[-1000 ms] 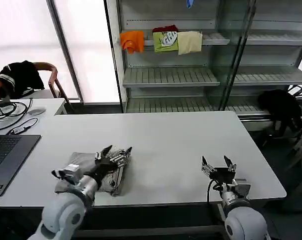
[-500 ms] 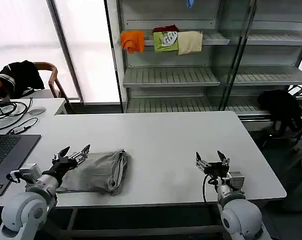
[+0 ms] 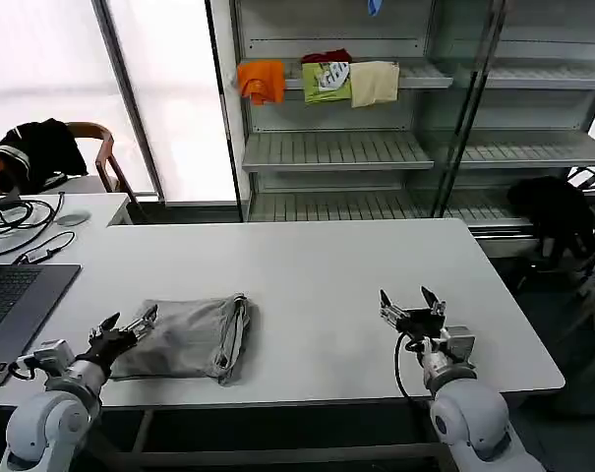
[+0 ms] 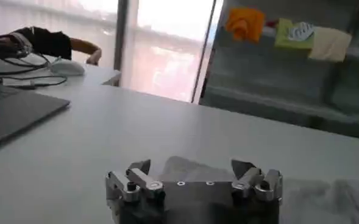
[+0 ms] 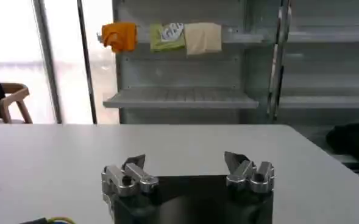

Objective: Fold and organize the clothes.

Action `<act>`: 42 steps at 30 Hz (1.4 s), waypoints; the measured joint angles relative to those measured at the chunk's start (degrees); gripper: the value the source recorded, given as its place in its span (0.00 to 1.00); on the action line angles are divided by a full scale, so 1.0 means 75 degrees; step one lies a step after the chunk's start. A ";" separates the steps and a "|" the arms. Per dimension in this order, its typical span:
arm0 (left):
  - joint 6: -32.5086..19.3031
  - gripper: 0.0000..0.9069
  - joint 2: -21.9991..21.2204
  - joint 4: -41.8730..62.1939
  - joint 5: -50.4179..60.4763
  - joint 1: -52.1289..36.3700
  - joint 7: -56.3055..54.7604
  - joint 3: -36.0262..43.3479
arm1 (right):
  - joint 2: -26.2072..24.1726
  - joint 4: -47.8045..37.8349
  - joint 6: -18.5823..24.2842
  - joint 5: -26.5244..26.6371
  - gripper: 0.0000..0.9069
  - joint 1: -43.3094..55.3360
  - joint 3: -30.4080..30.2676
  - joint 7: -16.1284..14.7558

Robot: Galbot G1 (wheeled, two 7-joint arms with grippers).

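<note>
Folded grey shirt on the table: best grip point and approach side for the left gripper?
Probably the shirt's left edge, coming in low from the left. The open left gripper sits right beside that edge, which lies flat; the thick gathered fold is along the far right side.

The left gripper [image 3: 127,324] has pulled back off the folded T-shirt [image 3: 189,339] toward the table's [image 3: 317,265] near left corner, fingers spread; the right gripper [image 3: 409,305] has edged slightly farther from the near edge
</note>
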 measured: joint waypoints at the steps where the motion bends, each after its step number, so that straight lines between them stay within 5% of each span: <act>1: -0.0019 1.00 -0.0017 0.0067 0.0025 -0.0007 0.0021 -0.0018 | -0.0003 -0.0015 0.0003 0.0002 1.00 0.0011 -0.0007 -0.0005; 12: -0.0077 1.00 -0.0173 0.0311 0.0189 0.0124 0.0247 -0.0031 | 0.0032 -0.0055 0.0030 -0.0001 1.00 0.0003 -0.0063 -0.0019; 14: -0.0068 0.68 -0.0201 0.0311 0.0210 0.0145 0.0285 -0.0019 | 0.0047 -0.0036 0.0030 -0.0018 1.00 -0.0016 -0.0063 -0.0020; 15: -0.0064 0.42 -0.0214 0.0310 0.0217 0.0158 0.0300 -0.0014 | 0.0052 -0.0023 0.0030 -0.0022 1.00 -0.0025 -0.0060 -0.0020; 18: -0.0059 0.06 -0.0249 0.0301 0.0244 0.0194 0.0346 0.0018 | 0.0046 0.0014 0.0031 -0.0029 1.00 -0.0064 -0.0040 -0.0020; 42: -0.0366 0.01 -0.0373 0.0385 0.0490 0.0342 0.0620 0.0008 | 0.0066 0.0153 0.0048 -0.0045 1.00 -0.0098 0.0084 0.0045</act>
